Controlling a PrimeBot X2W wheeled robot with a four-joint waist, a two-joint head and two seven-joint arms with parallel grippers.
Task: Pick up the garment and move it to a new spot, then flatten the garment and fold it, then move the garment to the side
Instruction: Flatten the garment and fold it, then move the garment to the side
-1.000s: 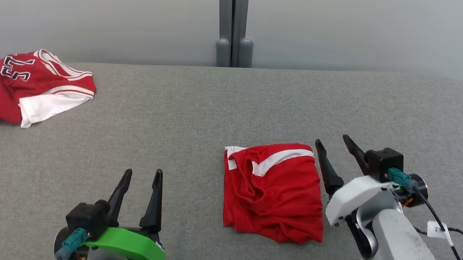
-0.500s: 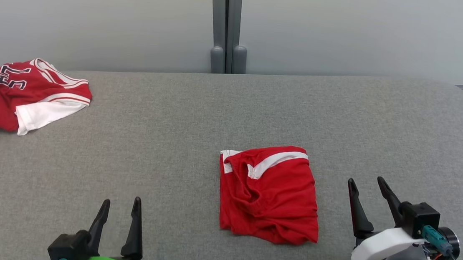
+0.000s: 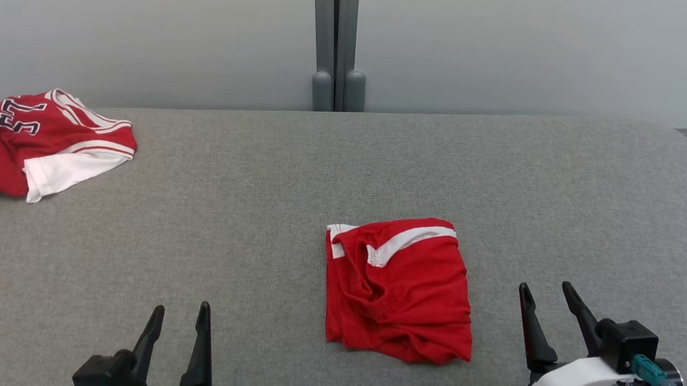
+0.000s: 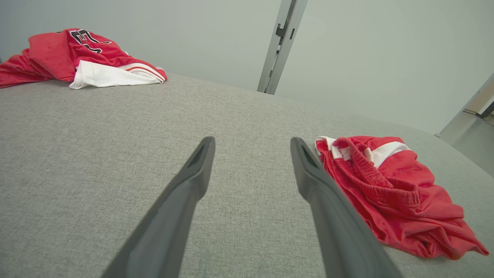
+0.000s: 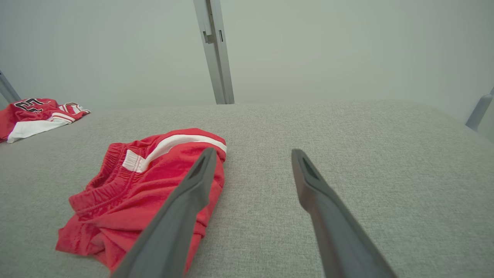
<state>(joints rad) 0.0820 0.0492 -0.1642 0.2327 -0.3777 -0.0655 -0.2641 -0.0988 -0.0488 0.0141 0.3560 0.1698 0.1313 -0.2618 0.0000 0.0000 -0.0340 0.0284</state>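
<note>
A folded red garment (image 3: 397,288) with a white stripe and elastic waistband lies flat on the grey surface, right of centre. It also shows in the left wrist view (image 4: 389,185) and the right wrist view (image 5: 146,185). My right gripper (image 3: 545,286) is open with nothing in it, hovering just right of the garment and apart from it; its own view (image 5: 253,151) shows bare grey cloth between the fingers. Low in the head view, left of the garment, my left gripper (image 3: 182,307) is open and empty, and the same in its own view (image 4: 251,141).
A crumpled red and white jersey (image 3: 31,141) with dark numbers lies at the far left edge of the grey padded surface (image 3: 296,170). A pale wall with a grey vertical post (image 3: 335,37) stands behind. The surface curves off at the far right.
My right gripper has drawn back from the garment's right edge toward the lower right, and my left gripper has sunk toward the bottom edge. The head camera has shifted slightly. The garment lies still.
</note>
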